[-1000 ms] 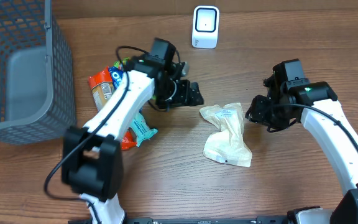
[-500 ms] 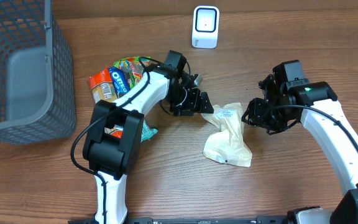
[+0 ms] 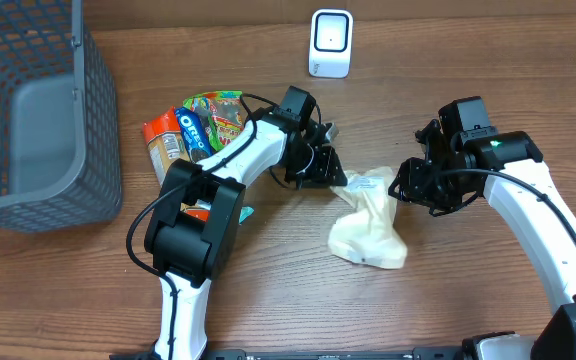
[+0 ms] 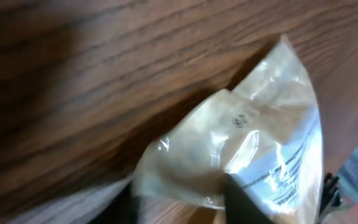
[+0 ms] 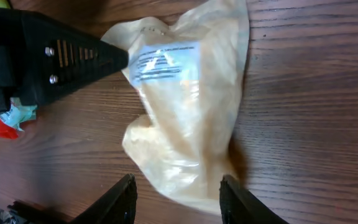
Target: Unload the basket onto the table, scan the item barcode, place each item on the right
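My left tool (image 3: 333,178) sits at the upper left corner of the clear plastic pouch (image 3: 368,225), which lies crumpled on the wooden tabletop (image 3: 268,290) between my two arms. In my left wrist view the pouch's edge runs between my two fingers and they are drawn close together. The picture is blurred, but they seem to be pinching that corner. From my right wrist view I see the black tip of the left tool touching the pouch just beside its white printed label (image 5: 163,62), which faces up.

My right tool (image 3: 408,187) hangs just beside the pouch's right edge with its fingers spread and nothing gripped. In its own camera the pouch's near end lies between the two fingertips.

The white barcode scanner (image 3: 330,43) stands at the far edge of the tabletop, well apart from the pouch. To the left of my left arm lies a heap of snack packets, among them an Oreo pack (image 3: 190,127). A grey plastic basket (image 3: 98,120) stands at the far left.
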`<state>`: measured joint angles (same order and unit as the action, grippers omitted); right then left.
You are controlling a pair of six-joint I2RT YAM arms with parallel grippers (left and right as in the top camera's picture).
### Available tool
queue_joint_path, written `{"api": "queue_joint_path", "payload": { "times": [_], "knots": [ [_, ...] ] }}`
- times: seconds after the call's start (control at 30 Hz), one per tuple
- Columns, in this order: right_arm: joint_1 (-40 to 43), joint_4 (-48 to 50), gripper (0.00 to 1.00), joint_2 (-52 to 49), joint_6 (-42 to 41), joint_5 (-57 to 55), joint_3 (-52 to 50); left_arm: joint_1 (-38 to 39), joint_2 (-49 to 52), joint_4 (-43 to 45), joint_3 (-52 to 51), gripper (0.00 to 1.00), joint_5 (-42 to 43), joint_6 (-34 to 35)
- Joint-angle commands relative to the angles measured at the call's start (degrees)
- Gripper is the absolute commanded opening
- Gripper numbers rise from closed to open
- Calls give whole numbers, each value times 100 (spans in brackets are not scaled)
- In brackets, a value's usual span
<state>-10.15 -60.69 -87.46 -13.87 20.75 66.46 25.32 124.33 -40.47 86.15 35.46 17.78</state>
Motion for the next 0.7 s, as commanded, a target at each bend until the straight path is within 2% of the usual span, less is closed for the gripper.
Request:
{"api": "queue_joint_path", "payload": {
  "times": [0.0,0.03,0.23,0.37,0.4,0.5,0.53,0.57,0.67],
  "knots": [
    [15,7,44,109,46,37,151,22,157,57,-55,9,-48,273],
    [15,4,45,109,46,37,151,22,157,76,-55,4,28,297],
    [15,2,45,109,44,37,151,20,157,131,-55,4,466,282],
    [15,-15,45,109,46,35,151,13,157,98,-55,4,466,190],
    [15,-15,45,109,46,35,149,15,157,50,-55,9,463,175],
    [15,-13,45,109,46,35,151,15,157,-31,-55,57,452,57],
    [15,-13,45,109,46,35,151,24,157,-42,-57,66,402,61],
    [15,-11,45,109,48,35,151,44,160,-37,-61,70,332,63],
    [15,-11,45,109,48,35,151,127,201,46,-63,70,181,94]
  ]
}}
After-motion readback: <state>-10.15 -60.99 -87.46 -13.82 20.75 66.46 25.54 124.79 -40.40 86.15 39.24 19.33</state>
